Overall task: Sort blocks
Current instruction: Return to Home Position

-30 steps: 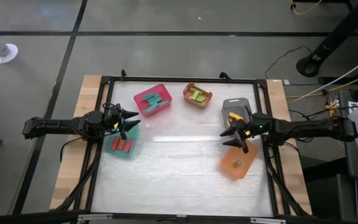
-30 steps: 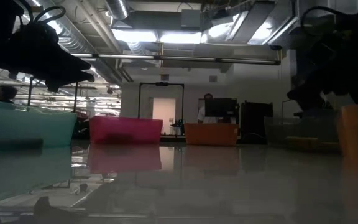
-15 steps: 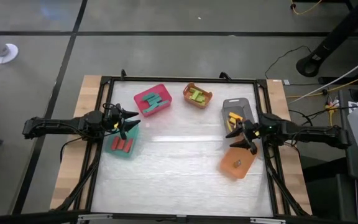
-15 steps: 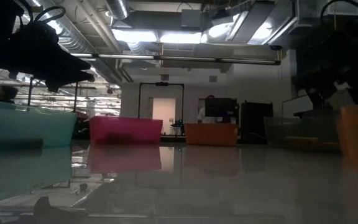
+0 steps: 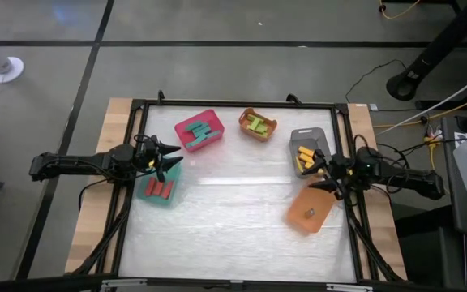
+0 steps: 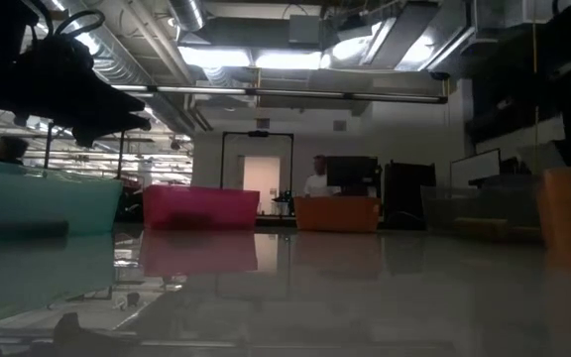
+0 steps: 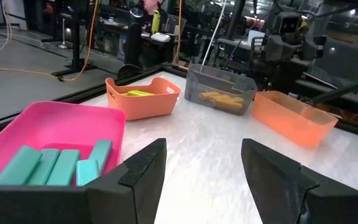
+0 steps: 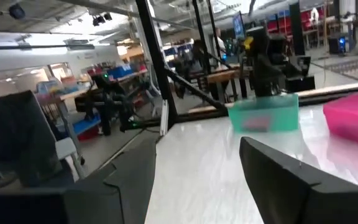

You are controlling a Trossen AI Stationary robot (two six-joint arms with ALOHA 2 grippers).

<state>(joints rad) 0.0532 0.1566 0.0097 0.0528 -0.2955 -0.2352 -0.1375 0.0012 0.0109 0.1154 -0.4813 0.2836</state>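
You are carrying nothing: the right gripper (image 5: 322,173) and left gripper (image 5: 174,156) are both about half open. The blocks (image 5: 305,154) are all sitting in bins (image 5: 308,135), the yellow ones just beside the right jaws.

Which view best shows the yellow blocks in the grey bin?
High view: it looks straight down onto the small yellow rectangular blocks in the grey plastic bin. Left wrist: through its wall. Low: dim. Right wrist: none.

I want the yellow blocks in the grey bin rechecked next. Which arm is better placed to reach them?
Right, probably. The right claw, open, hovers next to the grey bin holding the yellow blocks; the left claw, also open, is on the far side, by the teal bin.
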